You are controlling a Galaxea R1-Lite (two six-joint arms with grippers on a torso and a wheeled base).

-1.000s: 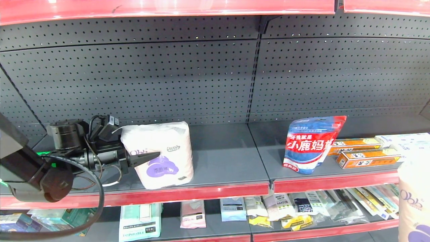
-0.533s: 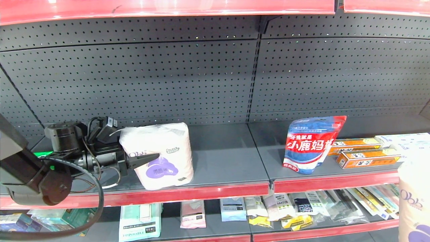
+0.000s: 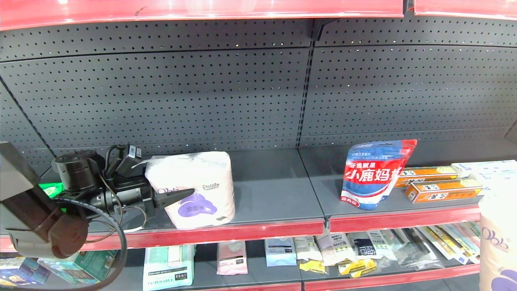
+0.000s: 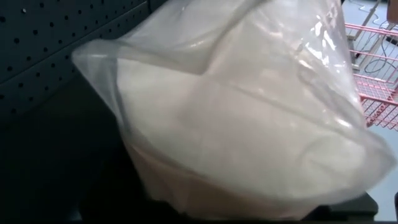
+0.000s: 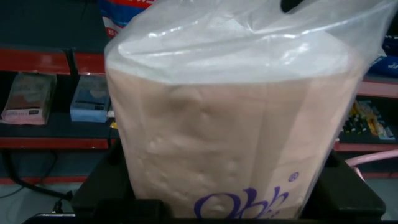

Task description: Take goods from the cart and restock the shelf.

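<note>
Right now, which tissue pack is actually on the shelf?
The left pack: it stands on the grey shelf, in the left gripper. The right pack is off the shelf, out in front of it and lower.

Bright, even light falls from above. The red upper shelf lip (image 3: 202, 8) carries white glare streaks, and the perforated back panel (image 3: 161, 93) shows tiny glints. The shelf deck (image 3: 274, 190) is evenly lit, its shadows faint and soft; the lower tier (image 3: 258, 279) sits dimmer. Straight shelf lines bow toward the head view's edges. In the left wrist view the tissue pack (image 3: 202, 182) is blurred, with sheen on its film, against what is perhaps shadowed shelf. The second tissue pack (image 5: 236, 143) glares along its wrapped top.
</note>
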